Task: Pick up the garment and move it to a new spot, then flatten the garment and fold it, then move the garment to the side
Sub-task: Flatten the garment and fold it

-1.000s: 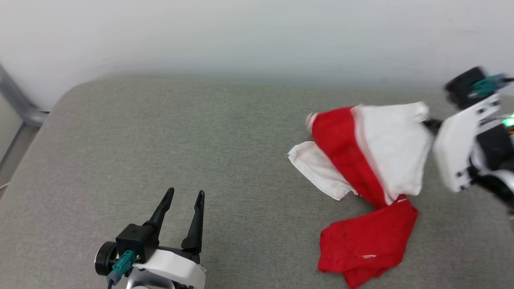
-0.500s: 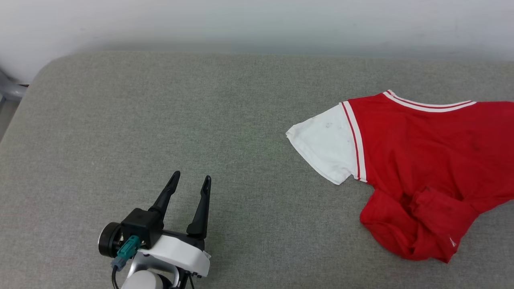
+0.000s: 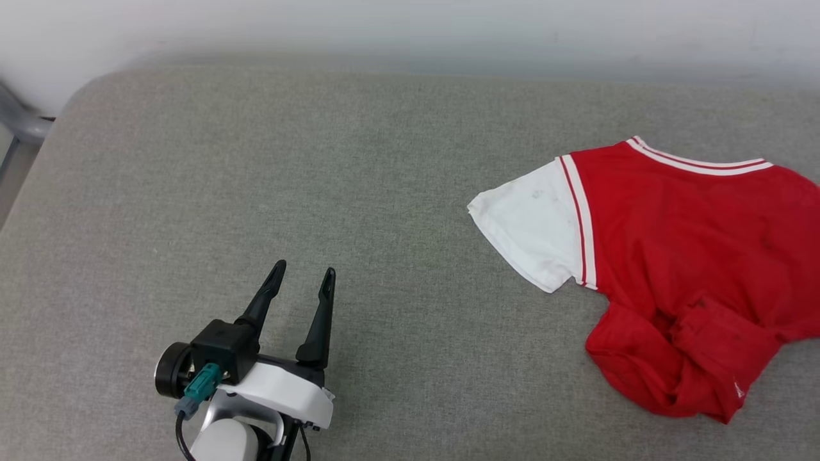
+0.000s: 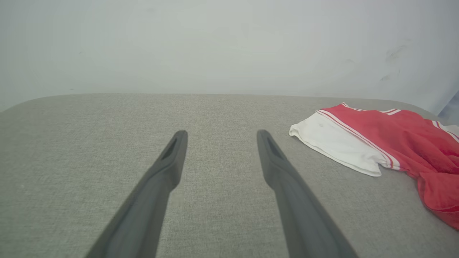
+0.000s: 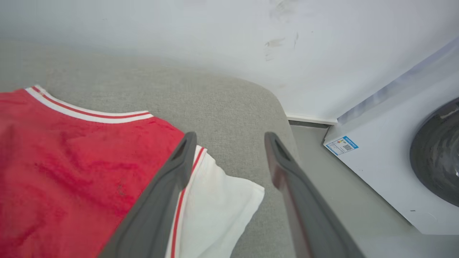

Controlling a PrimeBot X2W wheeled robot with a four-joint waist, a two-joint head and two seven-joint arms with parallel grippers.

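We count one garment, a red jersey tee with white short sleeves and red-and-white striped trim (image 3: 672, 243); it lies on the right part of the pad, its neck to the far side and its near end bunched up; we count two white sleeves, one on its left (image 3: 532, 224) and one on its right (image 5: 218, 200).

We count two grippers. The left gripper (image 3: 304, 269) is near and to the left, well apart from the tee; its two long dark fingers (image 4: 168, 168) are spread with nothing between them. The right gripper (image 5: 230, 135) hangs over the right sleeve; its two fingers (image 5: 175, 172) are spread too, pinching nothing.

There is one soft grey cloth pad (image 3: 384, 192) with round corners; one pale wall (image 3: 410, 25) behind it; one white washing machine with a dark round door (image 5: 387, 172) on the right; one grey metal bar (image 3: 19, 121) at the far left.
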